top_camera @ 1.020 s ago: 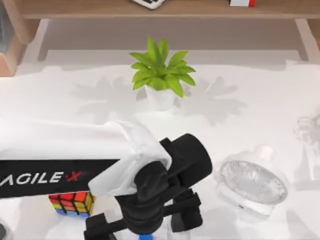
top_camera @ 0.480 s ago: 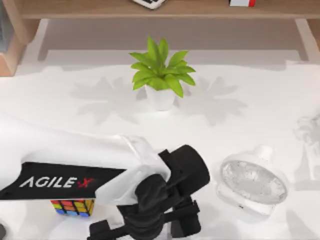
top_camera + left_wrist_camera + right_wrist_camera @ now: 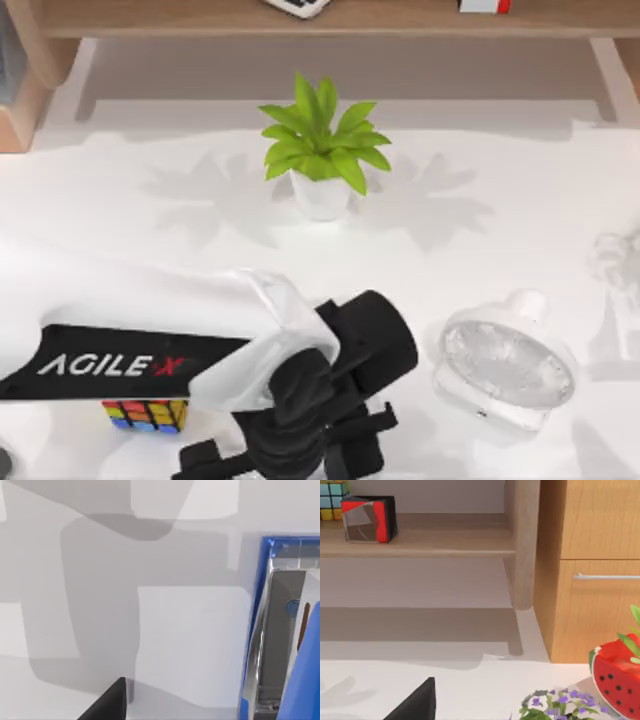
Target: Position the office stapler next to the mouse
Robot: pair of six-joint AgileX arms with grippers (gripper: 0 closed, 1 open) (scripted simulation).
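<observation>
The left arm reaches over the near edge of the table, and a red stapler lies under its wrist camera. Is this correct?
Not quite: the office stapler is bright blue, not red, as the left wrist view shows. The left arm does reach over the table's near edge.

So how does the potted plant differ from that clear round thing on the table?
The potted plant stands upright with bright green leaves in a white pot, while the clear round object is see-through, colourless and sits low and tilted. The plant is near the back middle of the table; the clear object lies nearer the front, toward the right. Both rest on the white tabletop, apart from the left arm.
</observation>
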